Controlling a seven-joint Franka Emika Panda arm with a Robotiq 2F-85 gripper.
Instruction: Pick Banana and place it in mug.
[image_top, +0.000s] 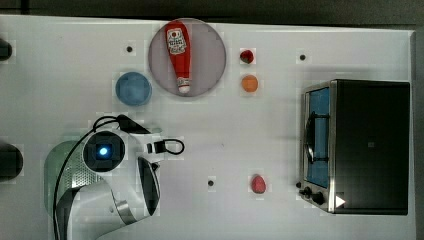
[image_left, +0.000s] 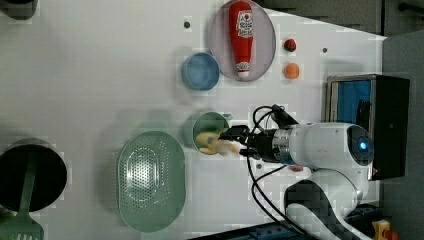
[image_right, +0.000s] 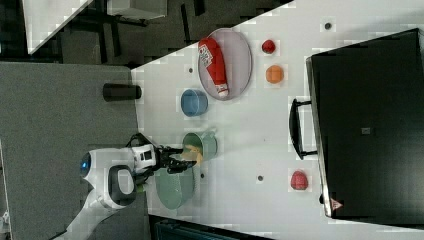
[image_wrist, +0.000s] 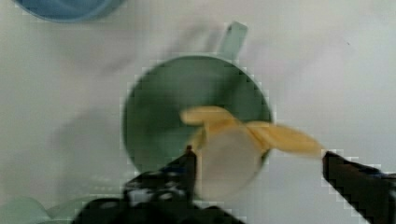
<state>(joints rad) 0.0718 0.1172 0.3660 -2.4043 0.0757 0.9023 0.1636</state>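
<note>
Here: pale curved banana (image_wrist: 233, 140), blurred, over round smooth green mug (image_wrist: 154, 116); dark fingers (image_wrist: 189, 165) spread, released.

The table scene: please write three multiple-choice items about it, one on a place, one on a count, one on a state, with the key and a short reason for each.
1. Where is the ketchup bottle?
A. lying on the round plate
B. inside the toaster oven
C. in the colander

2. How many round cups stand on the table?
A. one
B. two
C. four

3. How do the fingers of the gripper stand?
A. pressed shut
B. spread apart
C. clamped on the orange

Key:
1. A, the red bottle lies across the plate in the top view.
2. B, the left view shows a blue cup and a green mug.
3. B, in the wrist view the two dark fingers stand wide apart, with the banana between them over the mug's rim.
</note>
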